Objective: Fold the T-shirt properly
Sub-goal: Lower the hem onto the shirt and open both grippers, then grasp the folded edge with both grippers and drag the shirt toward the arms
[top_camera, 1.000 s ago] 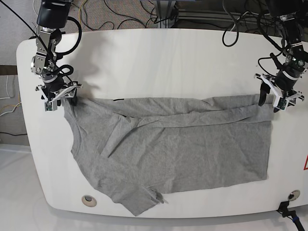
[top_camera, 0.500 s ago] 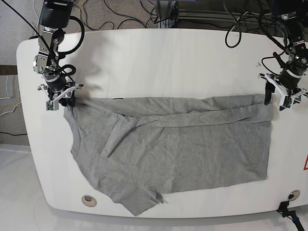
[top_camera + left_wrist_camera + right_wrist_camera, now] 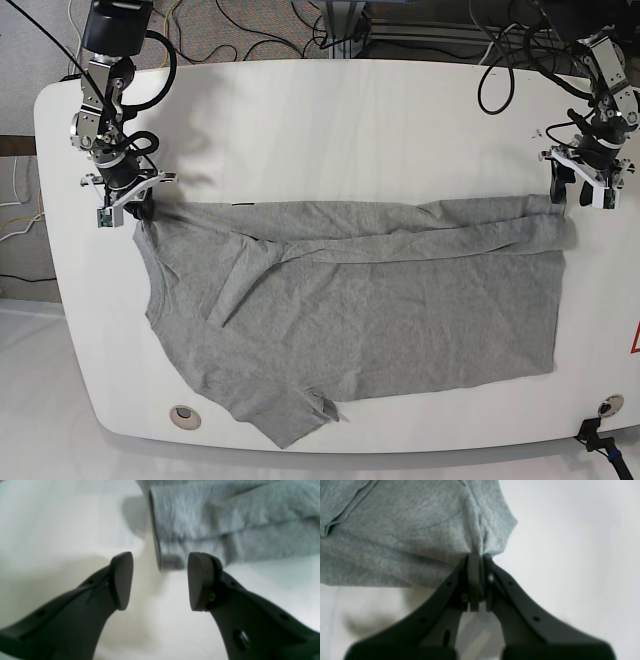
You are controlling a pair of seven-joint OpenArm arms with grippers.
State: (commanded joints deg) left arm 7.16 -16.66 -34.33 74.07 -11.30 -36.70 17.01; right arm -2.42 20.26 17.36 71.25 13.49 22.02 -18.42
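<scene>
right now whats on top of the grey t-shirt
Only a folded-over strip of the grey T-shirt itself, along its upper edge; what that strip covers, any lettering included, can't be seen.

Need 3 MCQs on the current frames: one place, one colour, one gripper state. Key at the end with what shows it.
1. In the base view, the T-shirt lies on:
A) a dark mat
B) a white tabletop
C) a wooden chair

2. The T-shirt's colour:
A) grey
B) red
C) yellow

3. State of the grippers:
A) both open
B) both shut on cloth
C) left open, right shut on cloth

Key:
1 B: white surface shows all around the cloth.
2 A: the fabric is grey in all three views.
3 C: the left gripper's fingers stand apart; the right gripper's fingers meet with fabric pinched between.
</scene>
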